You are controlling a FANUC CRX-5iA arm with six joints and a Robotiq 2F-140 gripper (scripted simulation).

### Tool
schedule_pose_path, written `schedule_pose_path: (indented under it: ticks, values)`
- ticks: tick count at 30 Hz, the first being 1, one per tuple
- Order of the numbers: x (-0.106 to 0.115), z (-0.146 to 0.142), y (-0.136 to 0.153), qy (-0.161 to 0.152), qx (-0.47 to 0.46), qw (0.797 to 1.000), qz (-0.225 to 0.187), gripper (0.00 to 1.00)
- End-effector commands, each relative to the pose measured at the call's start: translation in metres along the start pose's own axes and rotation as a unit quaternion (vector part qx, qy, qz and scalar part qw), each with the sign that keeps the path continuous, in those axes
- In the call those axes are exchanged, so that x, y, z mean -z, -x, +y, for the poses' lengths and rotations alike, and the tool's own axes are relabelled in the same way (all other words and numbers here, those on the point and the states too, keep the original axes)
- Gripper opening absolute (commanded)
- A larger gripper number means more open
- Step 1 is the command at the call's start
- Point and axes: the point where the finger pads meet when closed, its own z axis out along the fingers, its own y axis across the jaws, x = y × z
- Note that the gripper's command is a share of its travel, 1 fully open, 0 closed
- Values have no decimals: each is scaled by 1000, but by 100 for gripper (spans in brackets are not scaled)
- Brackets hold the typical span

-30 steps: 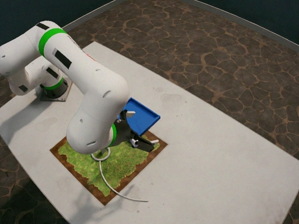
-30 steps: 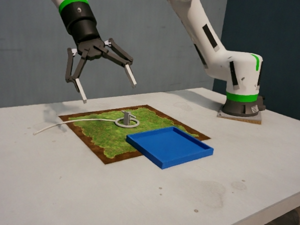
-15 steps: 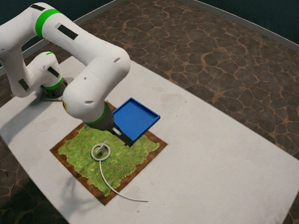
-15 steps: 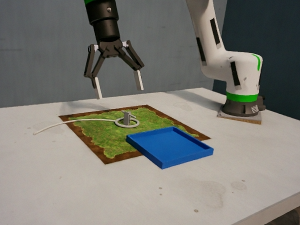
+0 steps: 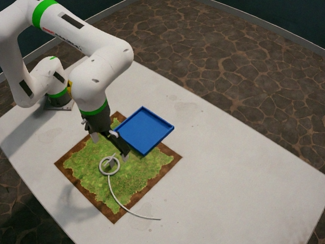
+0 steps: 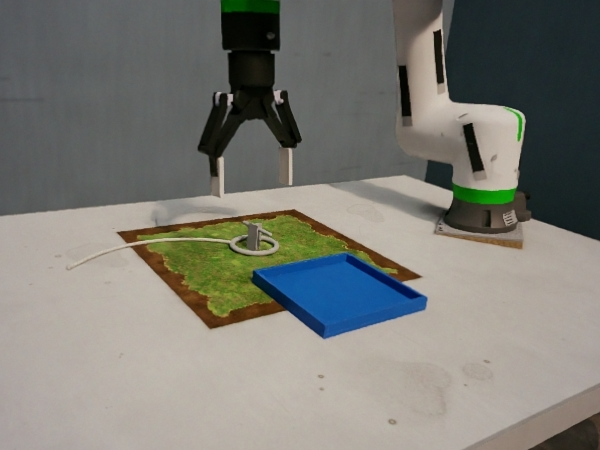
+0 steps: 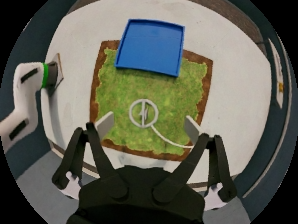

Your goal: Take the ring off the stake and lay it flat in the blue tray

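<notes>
A pale grey ring (image 5: 109, 165) lies around a short grey stake (image 5: 111, 161) on the green grass mat (image 5: 116, 168). A white cord (image 5: 122, 203) runs from the ring off the mat onto the table. The ring (image 6: 254, 246) and stake (image 6: 253, 235) also show in the exterior view, and the ring shows in the wrist view (image 7: 141, 112). The blue tray (image 5: 144, 130) sits over the mat's edge, empty; it also shows in the exterior view (image 6: 340, 291) and in the wrist view (image 7: 150, 47). My gripper (image 6: 251, 175) is open and empty, hanging well above the stake, pointing down; it also shows in the top view (image 5: 109, 149).
The arm's base (image 6: 480, 220) stands on the white table behind the mat. The table's edge runs across the lower right corner in the exterior view. Stone floor surrounds the table.
</notes>
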Motion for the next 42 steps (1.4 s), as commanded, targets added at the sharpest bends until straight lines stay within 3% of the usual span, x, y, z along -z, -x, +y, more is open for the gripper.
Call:
schedule_pose_path:
  ticks: [1,8,9,42]
  values:
    - [-3,-11,8,13,13,999,-34,100]
    - [-3,-11,8,13,13,999,-35,100]
    - [-3,-11,8,13,13,999,-35,10]
    - [-3,-11,8,13,13,999,-35,10]
